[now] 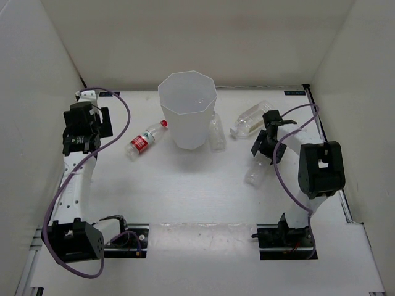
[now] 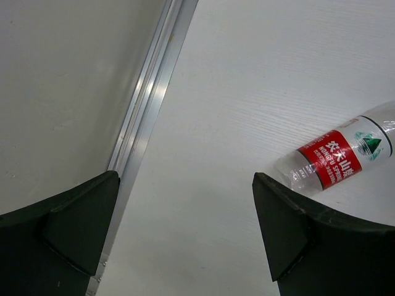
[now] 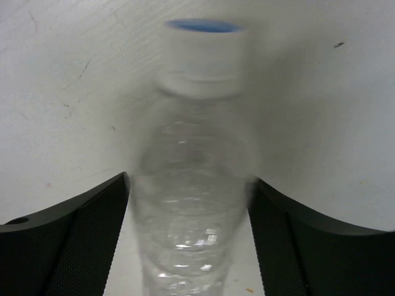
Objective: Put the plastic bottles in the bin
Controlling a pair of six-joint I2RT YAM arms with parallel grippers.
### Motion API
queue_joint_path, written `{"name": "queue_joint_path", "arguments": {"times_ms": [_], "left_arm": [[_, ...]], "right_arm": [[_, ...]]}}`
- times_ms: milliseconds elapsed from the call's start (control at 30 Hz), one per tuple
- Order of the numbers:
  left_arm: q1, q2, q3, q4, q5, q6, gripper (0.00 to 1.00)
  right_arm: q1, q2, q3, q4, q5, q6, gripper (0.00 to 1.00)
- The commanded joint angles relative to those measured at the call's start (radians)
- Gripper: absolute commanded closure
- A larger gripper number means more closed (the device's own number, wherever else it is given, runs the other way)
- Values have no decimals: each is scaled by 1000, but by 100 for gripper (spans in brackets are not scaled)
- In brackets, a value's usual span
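The step in hand is the grasp on the blue-capped bottle, which lies on its side on the counter at about 4 o'clock from the bin, well apart from it. The right tool straddles the bottle's body, one finger at each wall, with the cap pointing away from the wrist. The view is blurred, so I cannot tell whether the fingers already press or only stand just beside the plastic. To do this well, the squeeze should be even and light. Thin, empty plastic like this probably buckles or squirts out endways if pinched hard or off centre, so the fingers want to sit square across the body. A straight lift before any swing seems wise, since the large bottle lies near, at about 12 o'clock from the tool. The bin is tall, so the carry toward 10 o'clock must clear its rim, with the release over the mouth rather than the edge. The plain bottle lies just beside the bin's wall at its 4 o'clock, on that path, so height matters. The left tool hangs wide and empty over bare counter, with the red-labelled bottle at 3 o'clock in its own view, untouched.
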State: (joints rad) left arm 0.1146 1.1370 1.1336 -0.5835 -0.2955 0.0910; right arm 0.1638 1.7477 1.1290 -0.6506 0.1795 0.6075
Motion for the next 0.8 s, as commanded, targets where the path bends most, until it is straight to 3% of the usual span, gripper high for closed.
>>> {"name": "queue_joint_path", "arguments": {"times_ms": [0,67,100,300,500,767], "left_arm": [[8,-25,22,-18,32,-14,0],[17,-25,22,-27,32,-23,0],[17,-25,22,-27,32,-23,0],[26,-25,22,-45,41,-23,0],[45,-34,-18,-45,41,-14,0],[63,-52,-37,-55,41,-14,0]], "right_arm": [[-1,1,-23,37,-12,1,31],[-1,-19,-23,58,9,1,44],[-1,-19,-34,58,20,1,55],[8,-37,3,68,67,-35,78],[29,-146,81,104,175,-45,81],[103,-257,346,134,325,-140,84]]}}
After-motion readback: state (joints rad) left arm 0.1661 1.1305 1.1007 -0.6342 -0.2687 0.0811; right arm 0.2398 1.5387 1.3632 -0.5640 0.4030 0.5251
